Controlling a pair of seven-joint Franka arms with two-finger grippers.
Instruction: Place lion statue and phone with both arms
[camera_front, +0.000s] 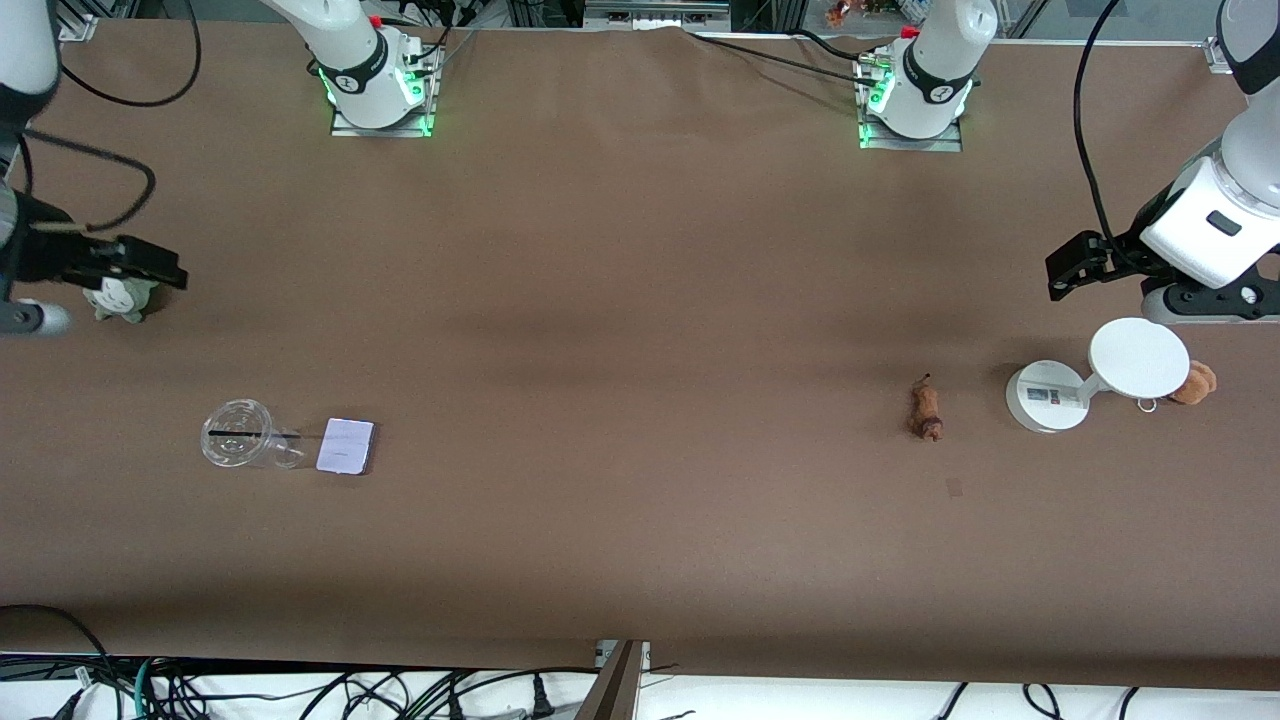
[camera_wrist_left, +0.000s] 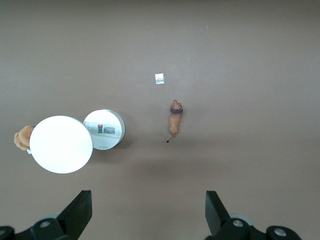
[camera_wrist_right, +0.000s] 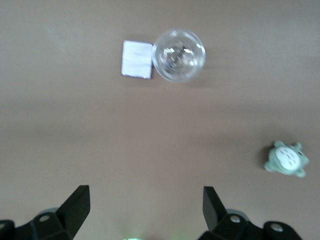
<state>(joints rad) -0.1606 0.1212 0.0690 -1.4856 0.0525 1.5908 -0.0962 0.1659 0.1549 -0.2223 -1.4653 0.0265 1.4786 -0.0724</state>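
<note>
The lion statue (camera_front: 926, 408), a small reddish-brown figurine with a thin tail, lies on the brown table toward the left arm's end; it also shows in the left wrist view (camera_wrist_left: 175, 121). The phone (camera_front: 346, 446), a pale lavender-white slab, lies flat toward the right arm's end, touching a clear cup; it shows in the right wrist view (camera_wrist_right: 137, 59) too. My left gripper (camera_front: 1075, 264) hangs open and empty above the table over the bare cloth near the white stand. My right gripper (camera_front: 150, 265) hangs open and empty above a grey-green plush.
A white two-disc stand (camera_front: 1095, 375) stands next to the lion, with an orange-brown plush (camera_front: 1193, 383) at its side. A clear cup (camera_front: 240, 435) lies by the phone. A grey-green plush (camera_front: 118, 298) sits under the right gripper. A small paper scrap (camera_wrist_left: 159, 78) lies near the lion.
</note>
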